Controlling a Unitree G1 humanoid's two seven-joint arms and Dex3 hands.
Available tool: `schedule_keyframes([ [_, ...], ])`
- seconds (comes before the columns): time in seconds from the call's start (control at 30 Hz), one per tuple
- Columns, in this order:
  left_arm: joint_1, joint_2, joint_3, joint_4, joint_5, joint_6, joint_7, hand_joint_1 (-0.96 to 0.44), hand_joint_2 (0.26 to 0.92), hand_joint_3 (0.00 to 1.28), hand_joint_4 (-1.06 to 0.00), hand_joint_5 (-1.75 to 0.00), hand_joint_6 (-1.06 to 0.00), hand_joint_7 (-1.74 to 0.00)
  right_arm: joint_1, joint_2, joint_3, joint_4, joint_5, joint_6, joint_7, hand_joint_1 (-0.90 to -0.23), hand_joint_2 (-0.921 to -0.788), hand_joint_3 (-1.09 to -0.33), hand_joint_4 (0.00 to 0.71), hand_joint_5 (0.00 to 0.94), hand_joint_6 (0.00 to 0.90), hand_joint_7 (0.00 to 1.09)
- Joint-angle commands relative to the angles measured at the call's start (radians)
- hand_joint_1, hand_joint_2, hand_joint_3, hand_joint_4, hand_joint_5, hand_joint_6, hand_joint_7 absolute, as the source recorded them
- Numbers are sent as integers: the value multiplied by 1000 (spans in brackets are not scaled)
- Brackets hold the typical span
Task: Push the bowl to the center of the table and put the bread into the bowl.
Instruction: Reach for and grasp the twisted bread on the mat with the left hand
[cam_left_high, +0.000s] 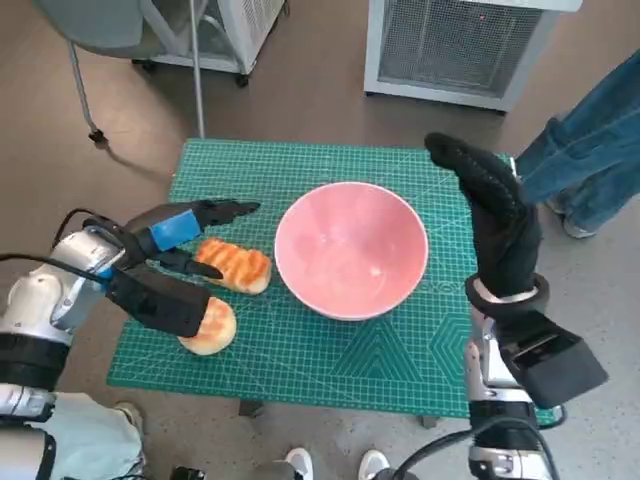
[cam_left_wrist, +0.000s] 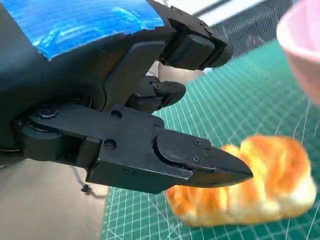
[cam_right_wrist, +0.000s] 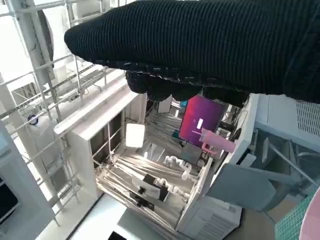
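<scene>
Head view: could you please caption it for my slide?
Left hand open over two bread pieces, beside the empty pink bowl.

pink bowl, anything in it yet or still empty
Empty. The head view looks straight into the pink bowl and shows only its bare inside; both bread pieces lie on the green mat beside it.

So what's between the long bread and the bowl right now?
Nothing but bare green mat: the head view shows a narrow gap between the long bread and the bowl.
</scene>
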Motion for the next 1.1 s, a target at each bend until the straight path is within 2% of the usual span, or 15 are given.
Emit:
schedule_keyframes([
  [0.03, -45, -26, -44, 53, 40, 11, 29, -270, 793, 1, -216, -7, -341, -47, 30, -5, 1, -5, 6, 17, -3, -617, -921, -772, 281, 14, -1, 758],
  [0.2, -67, -48, -71, 109, 40, 23, 11, -274, 794, 2, -223, -8, -346, -45, 38, -5, -1, -17, 10, 23, -4, -618, -921, -774, 272, 9, -1, 758],
  [0.53, -75, -68, -79, 120, 8, 101, -101, -274, 794, 0, -219, -3, -352, -38, 56, -4, -6, -44, 10, 42, -12, -615, -921, -781, 261, 3, -1, 763],
  [1.1, -103, -129, -151, 233, 54, 186, -72, -284, 778, 1, -195, 0, -359, -30, 63, 3, -6, -57, 14, 55, -16, -610, -921, -783, 260, 3, -1, 764],
])
